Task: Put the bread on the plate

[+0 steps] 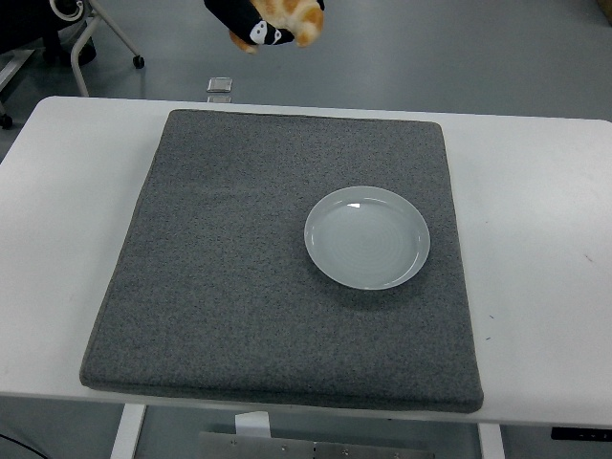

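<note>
Bread [295,17] aloft in the left hand [260,24], at the top edge of the head view.

Black fingers [251,34] curl around the golden-brown bread, gripping it high above and beyond the far edge of the white counter [535,239]; only the lower part of the hand shows, the rest being cut off by the frame. A grey mat [229,277] covers most of the counter, and the pale round plate [366,237] sits on its right half with nothing on it, well apart from the bread. A small metallic object [220,85] lies on the floor just past the counter's far edge, and a chair leg with a caster [134,57] shows at upper left.
</note>
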Robot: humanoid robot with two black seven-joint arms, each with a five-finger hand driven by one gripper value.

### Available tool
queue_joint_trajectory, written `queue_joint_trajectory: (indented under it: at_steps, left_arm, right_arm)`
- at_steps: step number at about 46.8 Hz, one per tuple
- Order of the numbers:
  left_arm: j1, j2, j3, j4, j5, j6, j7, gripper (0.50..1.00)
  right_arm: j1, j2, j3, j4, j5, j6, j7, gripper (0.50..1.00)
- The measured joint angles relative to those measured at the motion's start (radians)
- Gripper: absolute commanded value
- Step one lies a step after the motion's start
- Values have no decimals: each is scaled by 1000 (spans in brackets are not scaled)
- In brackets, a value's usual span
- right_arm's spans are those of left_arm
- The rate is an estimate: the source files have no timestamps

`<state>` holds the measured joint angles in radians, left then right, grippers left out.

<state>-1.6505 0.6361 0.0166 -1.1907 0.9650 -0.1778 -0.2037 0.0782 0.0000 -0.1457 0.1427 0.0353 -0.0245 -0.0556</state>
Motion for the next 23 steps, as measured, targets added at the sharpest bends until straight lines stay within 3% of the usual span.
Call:
queue_joint_trajectory:
  at_steps: [12, 23]
  left_arm:
    - [9, -114, 1, -1, 2, 5, -71, 500]
    - [32, -197, 9, -1, 47, 7, -77, 500]
  right_arm:
    - [0, 0, 0, 0, 0, 0, 0, 930]
    - [0, 0, -1, 0, 0, 0, 0, 932]
